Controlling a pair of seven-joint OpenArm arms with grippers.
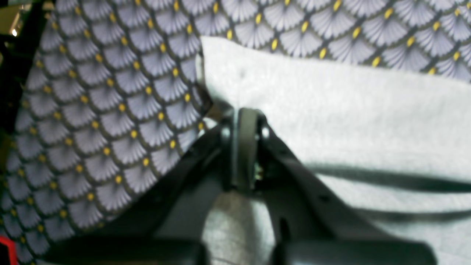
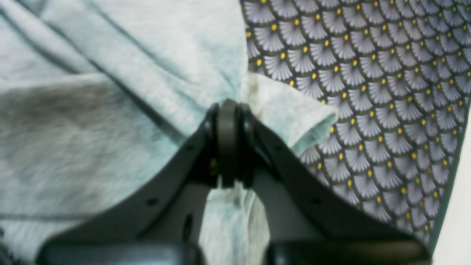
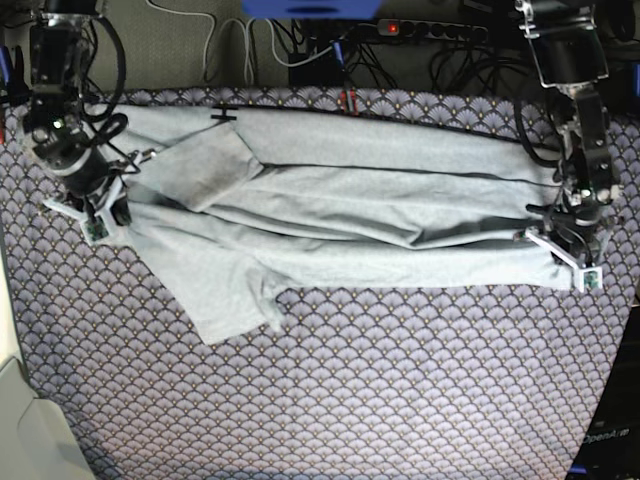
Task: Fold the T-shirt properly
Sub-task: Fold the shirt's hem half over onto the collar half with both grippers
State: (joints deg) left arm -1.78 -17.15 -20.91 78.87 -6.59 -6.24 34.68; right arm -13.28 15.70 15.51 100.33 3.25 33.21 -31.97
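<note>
T-shirt [image 3: 350,195], just one, is spread out on one patterned tablecloth [image 3: 400,380], pinched near both ends by two closed grippers, left [image 3: 578,272] and right [image 3: 118,212].

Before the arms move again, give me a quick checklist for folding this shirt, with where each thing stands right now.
1. Left fingers closed on the T-shirt: ok, shut with cloth gathered at the tips.
2. Right fingers closed on the T-shirt: ok, also shut at the cloth.
3. Both arms gripping well apart: ok, one near each side of the shirt.
4. Cloth between the arms smooth: not ok, long creases and overlapping layers run across it.
5. Loose part toward the near edge of the tablecloth tucked in: not ok, a flap sticks out on the right arm's side.
6. All layers caught in each grip: cannot tell, the fingers hide them.
</note>
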